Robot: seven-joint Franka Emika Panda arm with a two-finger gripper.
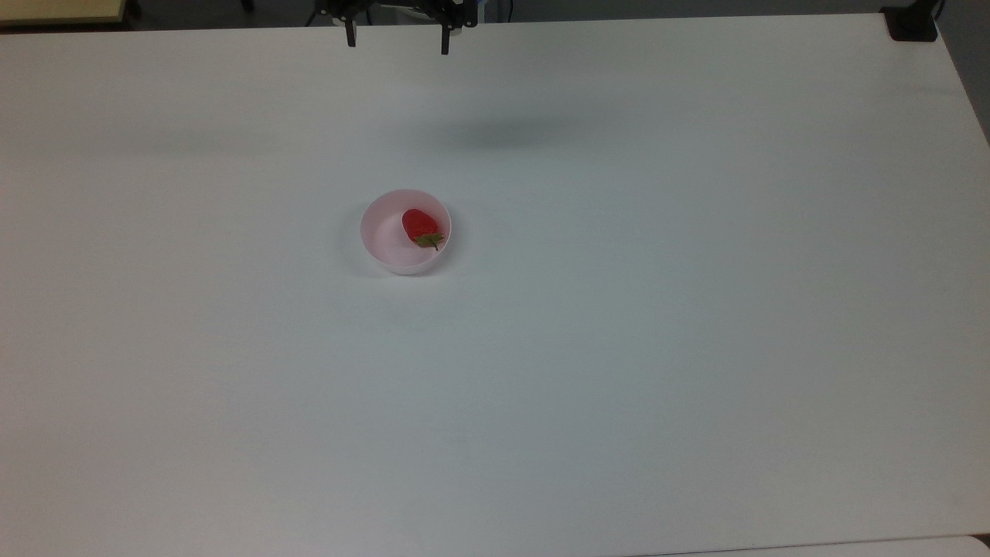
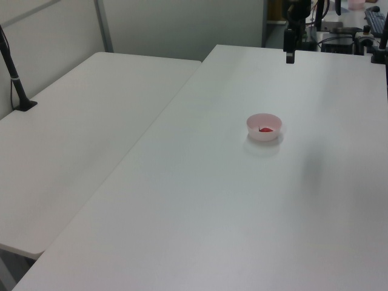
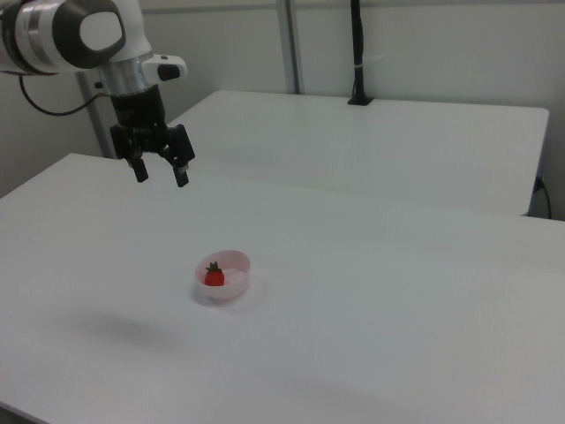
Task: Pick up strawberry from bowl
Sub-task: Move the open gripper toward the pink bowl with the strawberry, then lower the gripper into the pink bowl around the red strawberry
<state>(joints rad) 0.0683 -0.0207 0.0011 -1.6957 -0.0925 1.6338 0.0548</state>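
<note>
A lab or research workspace, w/ an office-style fit-out. Two plain white tables (image 3: 371,265) stand side by side, the second table (image 2: 79,121) against pale partition walls w/ metal uprights. A black pole mount (image 3: 357,53) is clamped at its far edge. A white robot arm (image 3: 79,35) hangs over the near table. Cables and equipment (image 2: 339,36) crowd the bench at the left view's top right.

White arm with black tool

The arm (image 3: 84,35) has glossy white rounded shells with grey joint caps; the tool (image 3: 161,173) is black with two dark fingers, and a black cable trails behind.
</note>
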